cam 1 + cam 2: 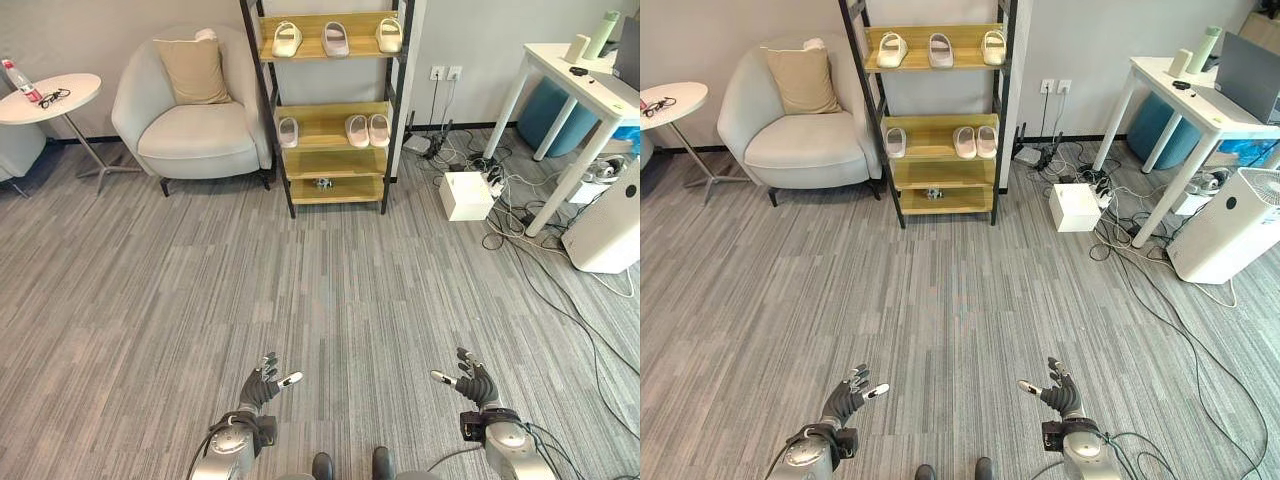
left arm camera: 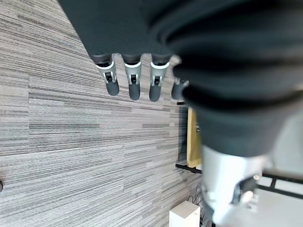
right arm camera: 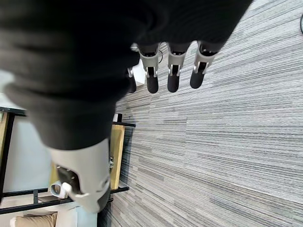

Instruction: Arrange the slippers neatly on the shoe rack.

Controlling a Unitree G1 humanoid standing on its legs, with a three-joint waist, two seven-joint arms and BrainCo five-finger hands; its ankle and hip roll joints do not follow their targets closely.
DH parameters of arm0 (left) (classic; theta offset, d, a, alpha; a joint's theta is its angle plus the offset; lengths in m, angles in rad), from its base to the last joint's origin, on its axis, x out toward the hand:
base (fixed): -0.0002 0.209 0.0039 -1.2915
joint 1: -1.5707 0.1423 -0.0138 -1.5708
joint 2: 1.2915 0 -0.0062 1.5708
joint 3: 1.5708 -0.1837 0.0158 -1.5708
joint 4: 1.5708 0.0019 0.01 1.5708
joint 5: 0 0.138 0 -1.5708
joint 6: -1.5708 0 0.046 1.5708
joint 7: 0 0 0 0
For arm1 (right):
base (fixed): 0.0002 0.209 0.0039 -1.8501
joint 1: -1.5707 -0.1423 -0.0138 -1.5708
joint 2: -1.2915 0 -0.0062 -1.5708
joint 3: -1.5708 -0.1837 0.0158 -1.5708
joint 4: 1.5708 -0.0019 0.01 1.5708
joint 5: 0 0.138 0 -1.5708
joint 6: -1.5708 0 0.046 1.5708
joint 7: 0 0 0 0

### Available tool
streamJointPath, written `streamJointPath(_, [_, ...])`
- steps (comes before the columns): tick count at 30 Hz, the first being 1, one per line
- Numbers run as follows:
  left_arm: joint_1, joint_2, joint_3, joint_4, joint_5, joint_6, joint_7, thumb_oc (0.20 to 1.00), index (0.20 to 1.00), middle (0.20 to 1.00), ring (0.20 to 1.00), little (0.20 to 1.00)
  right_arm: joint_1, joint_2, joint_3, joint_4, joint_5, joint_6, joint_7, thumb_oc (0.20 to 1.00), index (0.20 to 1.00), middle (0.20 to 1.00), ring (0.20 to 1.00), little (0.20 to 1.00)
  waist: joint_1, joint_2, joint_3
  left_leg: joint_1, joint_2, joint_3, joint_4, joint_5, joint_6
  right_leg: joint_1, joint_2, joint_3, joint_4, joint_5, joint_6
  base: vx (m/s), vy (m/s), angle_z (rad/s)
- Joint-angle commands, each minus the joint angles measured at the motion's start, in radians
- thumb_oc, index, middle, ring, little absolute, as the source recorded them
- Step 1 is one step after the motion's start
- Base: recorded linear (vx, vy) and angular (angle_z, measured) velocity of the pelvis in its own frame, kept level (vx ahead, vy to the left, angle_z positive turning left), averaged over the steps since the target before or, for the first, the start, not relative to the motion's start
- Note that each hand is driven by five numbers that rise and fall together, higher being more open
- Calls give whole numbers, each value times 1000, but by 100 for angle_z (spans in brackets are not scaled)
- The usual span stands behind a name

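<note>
A wooden shoe rack (image 1: pixel 330 112) with a black frame stands against the far wall. Its top shelf carries three pale slippers (image 1: pixel 336 38) spaced apart. On the middle shelf one slipper (image 1: pixel 288 131) lies at the left and a pair (image 1: pixel 367 129) lies side by side at the right. A small dark object (image 1: pixel 323 183) rests on the lower shelf. My left hand (image 1: pixel 262 383) and right hand (image 1: pixel 473 379) hover low over the carpet far in front of the rack, both open and empty.
A beige armchair (image 1: pixel 195 120) with a cushion sits left of the rack, and a round side table (image 1: pixel 50 98) further left. Right of the rack are a white box (image 1: pixel 465 194), tangled cables (image 1: pixel 520 225), a white desk (image 1: pixel 585 90) and a white air purifier (image 1: pixel 612 225).
</note>
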Motion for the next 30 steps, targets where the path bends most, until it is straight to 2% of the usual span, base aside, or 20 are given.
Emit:
streamJointPath(1, [-48,14,22,-9,-10,-55,6,1000,1000,1000,1000,1000,-34,-5,31,-25,-11,-25,-3,1000,1000,1000,1000,1000,-11,-27,-7,17,40,-28,-7,-111,-45,44,-78,9,2,-142,76,0,0,0])
streamJointPath(12, [-32,33,60,-78,-13,-67,38,1000,1000,1000,1000,1000,-29,-25,26,-85,-8,-25,-7,1000,1000,1000,1000,1000,3,-37,28,1,33,-27,-7,-109,-34,24,-88,17,2,-129,85,12,22,-4])
streamJointPath(17, [-29,45,97,-123,-33,-87,54,1000,1000,1000,1000,1000,-51,-35,5,-114,-10,-28,-22,1000,1000,1000,1000,1000,17,-52,53,-42,12,-34,38,-128,-14,6,-113,14,21,-127,97,11,96,0])
streamJointPath(18, [-37,55,108,-127,-33,-94,63,1000,1000,1000,1000,1000,-61,-40,-8,-124,-12,-31,-31,1000,1000,1000,1000,1000,19,-53,71,-66,7,-32,59,-137,-2,-57,-120,17,115,-138,106,-67,139,-9])
streamJointPath(19, [-43,60,121,-131,-29,-96,67,1000,1000,1000,1000,1000,-65,-37,-20,-125,-18,-30,-40,1000,1000,1000,1000,1000,20,-53,84,-78,3,-28,68,-144,6,-127,-124,18,222,-138,131,-62,173,-7])
streamJointPath(21, [-53,65,128,-126,-22,-95,69,1000,1000,1000,1000,1000,-67,-33,-33,-127,-21,-27,-38,1000,1000,1000,1000,1000,9,-49,104,-71,5,-25,68,-151,15,-181,-130,12,330,-118,164,40,109,-7])
streamJointPath(22, [-55,67,132,-125,-20,-94,68,1000,1000,1000,1000,1000,-64,-33,-39,-131,-22,-25,-38,1000,1000,1000,1000,1000,7,-43,106,-66,10,-26,62,-152,15,-211,-129,12,381,-122,164,281,61,-1])
streamJointPath(23, [-58,72,133,-128,-2,-93,66,1000,1000,1000,1000,1000,-52,-33,-61,-142,-19,-25,-43,1000,1000,1000,1000,1000,-7,-37,113,-11,14,-29,27,-171,7,-275,-136,-24,371,-112,148,355,0,-9])
streamJointPath(24, [-59,73,131,-136,0,-94,65,1000,1000,1000,1000,1000,-53,-37,-66,-142,-16,-27,-45,1000,1000,1000,1000,1000,-13,-37,118,12,14,-30,15,-179,2,-273,-137,-48,318,-101,141,529,-99,-10])
streamJointPath(25, [-65,73,129,-137,1,-94,64,1000,1000,1000,1000,1000,-51,-44,-72,-155,-14,-27,-51,1000,1000,1000,1000,1000,-27,-43,125,60,14,-30,0,-205,-10,-289,-134,-83,203,-65,133,535,-221,-18])
streamJointPath(26, [-80,69,130,-127,7,-95,73,1000,1000,1000,1000,1000,-46,-44,-77,-157,-13,-23,-56,1000,1000,1000,1000,1000,-45,-47,128,107,22,-36,-6,-237,-24,-320,-122,-104,106,-29,143,627,-306,0])
streamJointPath(27, [-89,67,133,-125,7,-101,74,1000,1000,1000,1000,1000,-30,-50,-86,-166,-19,-25,-58,1000,1000,1000,1000,1000,-59,-52,117,133,27,-46,-7,-262,-36,-317,-121,-99,64,-14,147,551,-314,9])
streamJointPath(29, [-83,61,135,-126,7,-106,79,1000,1000,1000,1000,1000,-9,-52,-92,-172,-18,-30,-53,1000,1000,1000,1000,1000,-69,-51,102,160,44,-46,-2,-276,-47,-298,-112,-98,82,-3,124,434,-309,40])
streamJointPath(30, [-78,51,142,-131,-6,-106,82,1000,1000,1000,1000,1000,0,-61,-95,-171,-11,-42,-44,1000,1000,1000,1000,1000,-74,-37,88,131,86,-39,141,-258,-76,-255,-80,-91,93,-31,91,365,-317,67])
